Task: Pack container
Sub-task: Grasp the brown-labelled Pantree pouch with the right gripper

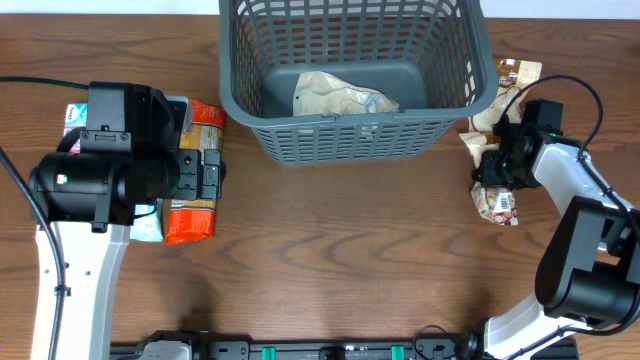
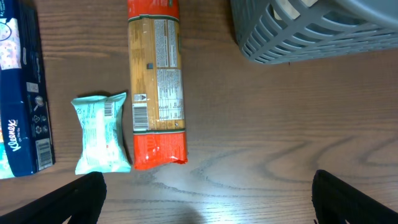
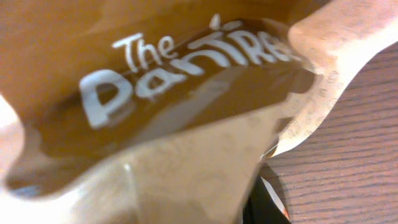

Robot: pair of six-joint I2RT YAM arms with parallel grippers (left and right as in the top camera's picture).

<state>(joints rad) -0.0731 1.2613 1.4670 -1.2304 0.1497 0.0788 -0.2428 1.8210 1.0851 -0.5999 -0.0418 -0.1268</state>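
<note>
The dark grey basket (image 1: 352, 135) stands at the back centre, with a beige packet (image 1: 340, 95) on its floor; its corner shows in the left wrist view (image 2: 298, 31). My left gripper (image 2: 208, 199) is open and empty above bare wood, near an orange-red packet (image 2: 155, 81), a teal packet (image 2: 102, 134) and a blue Kleenex pack (image 2: 22, 106). My right gripper (image 1: 492, 170) is to the right of the basket, shut on a brown snack packet (image 3: 186, 93) that fills its wrist view. Only one dark finger (image 3: 268, 208) shows.
The left arm's body (image 1: 110, 165) hides most of the left-hand packets from above; the orange-red packet (image 1: 190, 220) sticks out. A second brown packet (image 1: 512, 78) lies by the basket's right side. A brown and white packet (image 1: 497, 205) shows just below the right gripper.
</note>
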